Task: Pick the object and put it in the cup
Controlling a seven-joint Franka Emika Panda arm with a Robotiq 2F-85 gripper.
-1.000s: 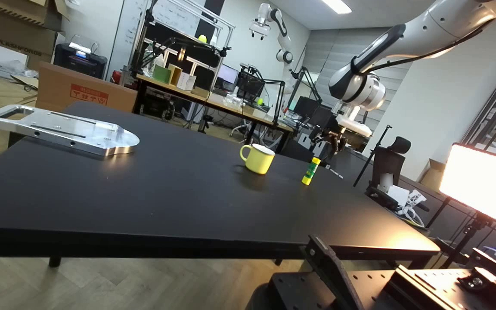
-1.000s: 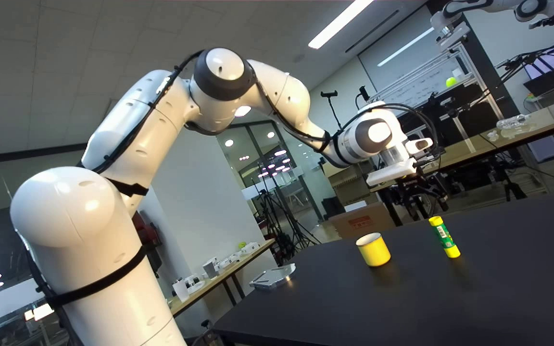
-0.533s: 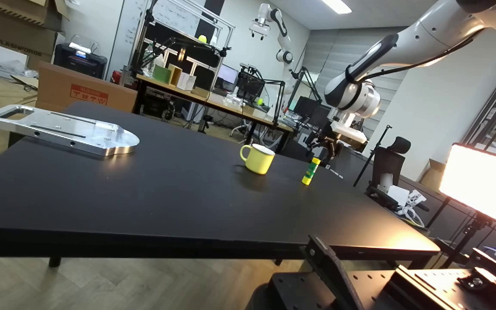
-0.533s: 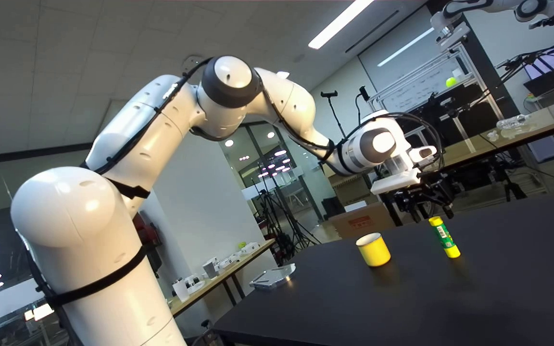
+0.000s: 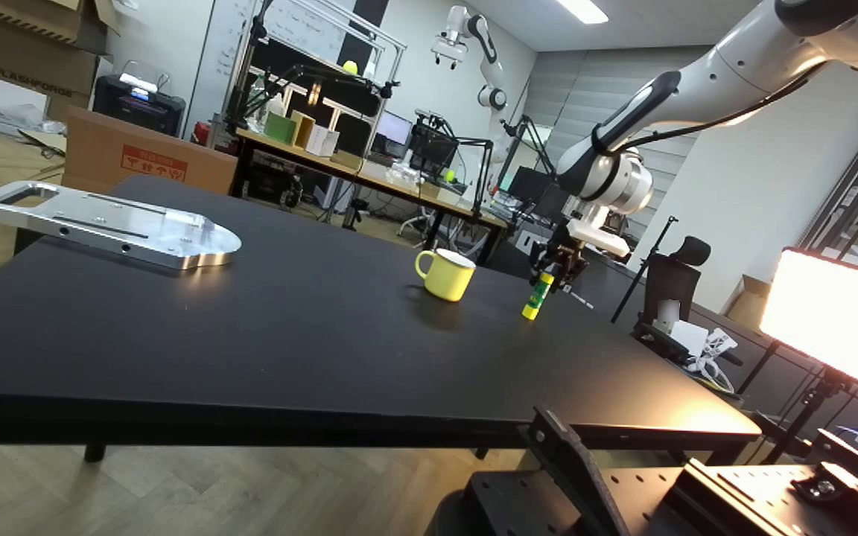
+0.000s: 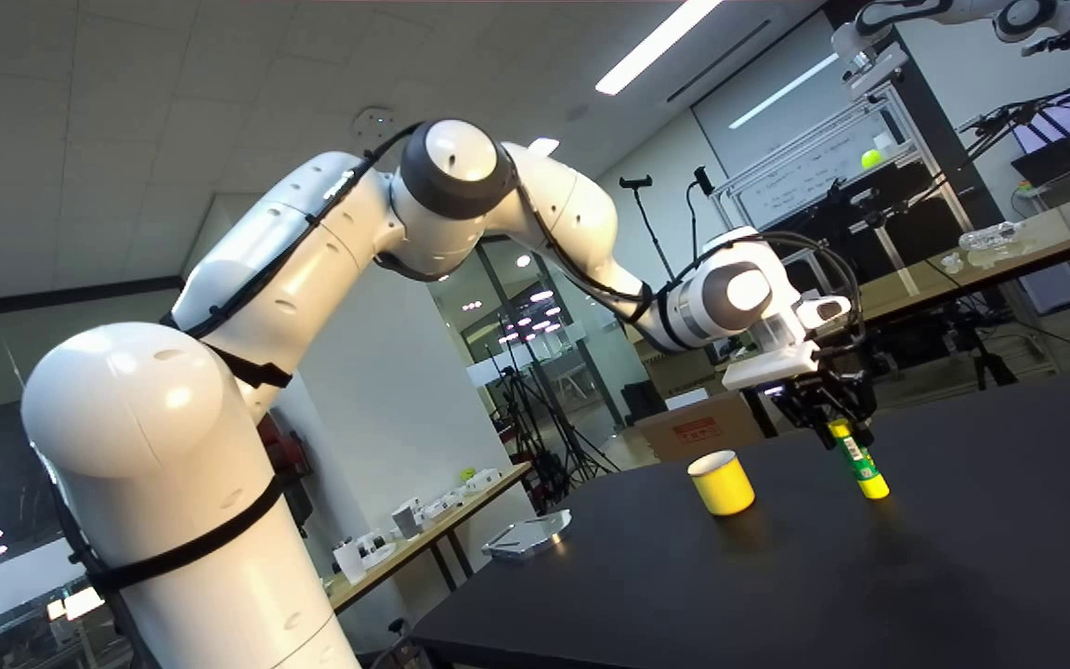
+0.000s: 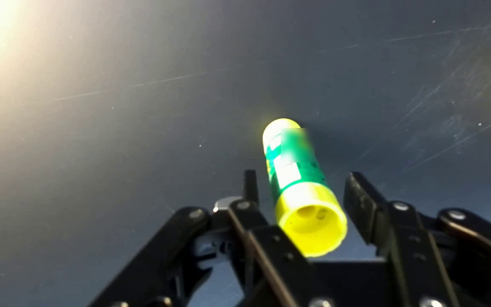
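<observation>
The object, a yellow-capped green glue stick point(image 5: 535, 299), stands upright on the black table in both exterior views. My gripper point(image 6: 845, 437) has come down around its upper end. From the wrist view the jaws are partly drawn together, one on each side of the yellow end of the stick point(image 7: 303, 194). A gap shows between the stick and the left finger, and a narrower one on the right, so neither pad seems to touch. The cup, a squat yellow mug point(image 5: 450, 277), stands beside the stick with its handle pointing away from it; the wrist view does not include it.
A flat silver metal plate point(image 5: 101, 227) with a handle slot lies at the far end of the table point(image 5: 310, 342). The table's edge runs close behind the stick. A bright light panel point(image 5: 835, 320) stands off to one side.
The arm has descended, bringing my gripper from above the glue stick down around its top. Its jaws have moved closer together. Stick and cup have stayed in place.
</observation>
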